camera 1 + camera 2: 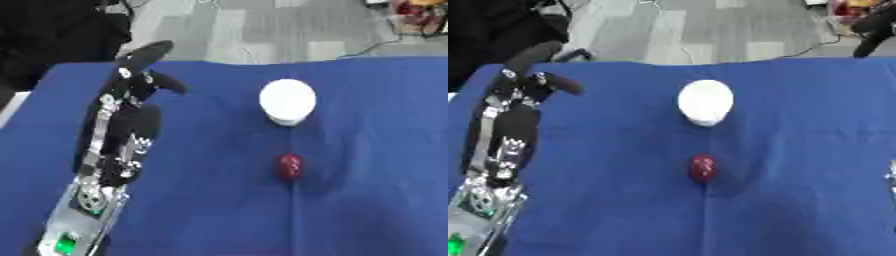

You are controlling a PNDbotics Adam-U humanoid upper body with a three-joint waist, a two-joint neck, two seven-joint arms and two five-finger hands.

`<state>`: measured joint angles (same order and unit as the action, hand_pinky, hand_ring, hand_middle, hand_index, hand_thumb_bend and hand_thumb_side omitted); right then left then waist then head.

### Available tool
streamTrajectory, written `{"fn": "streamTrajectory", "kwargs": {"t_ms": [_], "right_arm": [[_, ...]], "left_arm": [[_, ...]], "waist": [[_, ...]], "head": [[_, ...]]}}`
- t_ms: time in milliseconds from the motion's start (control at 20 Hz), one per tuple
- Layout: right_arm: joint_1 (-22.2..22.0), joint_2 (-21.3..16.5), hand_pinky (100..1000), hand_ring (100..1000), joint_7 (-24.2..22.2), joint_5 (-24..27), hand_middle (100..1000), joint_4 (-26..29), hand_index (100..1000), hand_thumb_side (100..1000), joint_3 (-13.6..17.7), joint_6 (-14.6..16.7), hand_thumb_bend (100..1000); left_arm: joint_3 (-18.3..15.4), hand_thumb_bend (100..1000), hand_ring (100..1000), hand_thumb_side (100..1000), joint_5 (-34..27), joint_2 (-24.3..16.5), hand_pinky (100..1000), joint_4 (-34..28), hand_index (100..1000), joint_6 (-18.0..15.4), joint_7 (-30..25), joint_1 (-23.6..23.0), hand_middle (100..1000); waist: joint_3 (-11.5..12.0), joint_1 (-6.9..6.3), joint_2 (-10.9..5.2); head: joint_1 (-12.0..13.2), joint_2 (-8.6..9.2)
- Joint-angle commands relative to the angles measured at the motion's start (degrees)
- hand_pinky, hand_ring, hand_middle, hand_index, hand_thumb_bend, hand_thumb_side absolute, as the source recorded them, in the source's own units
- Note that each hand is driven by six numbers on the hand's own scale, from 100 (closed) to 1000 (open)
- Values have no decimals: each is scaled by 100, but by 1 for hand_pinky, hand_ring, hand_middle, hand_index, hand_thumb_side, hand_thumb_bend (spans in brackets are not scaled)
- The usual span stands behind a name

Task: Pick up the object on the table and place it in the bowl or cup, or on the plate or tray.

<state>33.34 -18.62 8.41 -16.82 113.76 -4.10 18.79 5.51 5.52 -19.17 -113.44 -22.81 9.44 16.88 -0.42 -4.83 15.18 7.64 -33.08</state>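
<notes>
Fingers (149, 54) of the left hand (131, 87) are stretched out and relaxed, holding nothing, well to the left of the white cup (287, 101) and raised over the surface (210, 200); I judge it is waiting there, away from the work, before any reach. In the left eye view the cup is a smooth, round, matte white vessel seen from above, standing on blue cloth that lies flat with one faint crease. Just on the near side of the cup, apart from it, lies the dark red object (289, 167), small, oval and slightly glossy, untouched. In the right eye view the same order holds: red object near the cup's near side, left hand far to the cup's left. Something pale shows at the right edge there, too little to say if it is the right hand.
</notes>
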Motion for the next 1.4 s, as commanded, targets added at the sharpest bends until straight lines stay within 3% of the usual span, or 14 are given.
{"fn": "streamTrajectory", "kwargs": {"t_ms": [50,900,1400], "right_arm": [[50,-88,362,531,-18,-30,721,83,767,1000,15,1,100],[34,-79,365,532,-45,-36,725,83,771,1000,21,-29,104],[127,-160,374,543,-276,-303,735,29,782,1000,-1,-216,151]], "left_arm": [[-12,190,590,760,-26,-114,619,-116,875,-16,-5,44,830],[-23,190,591,759,-20,-111,620,-116,875,-14,-2,51,831],[-30,190,592,758,-3,-109,621,-116,874,2,4,23,831]], "waist": [[12,18,-73],[34,27,-82],[42,51,-151]], "head": [[54,-14],[65,-6],[108,96]]}}
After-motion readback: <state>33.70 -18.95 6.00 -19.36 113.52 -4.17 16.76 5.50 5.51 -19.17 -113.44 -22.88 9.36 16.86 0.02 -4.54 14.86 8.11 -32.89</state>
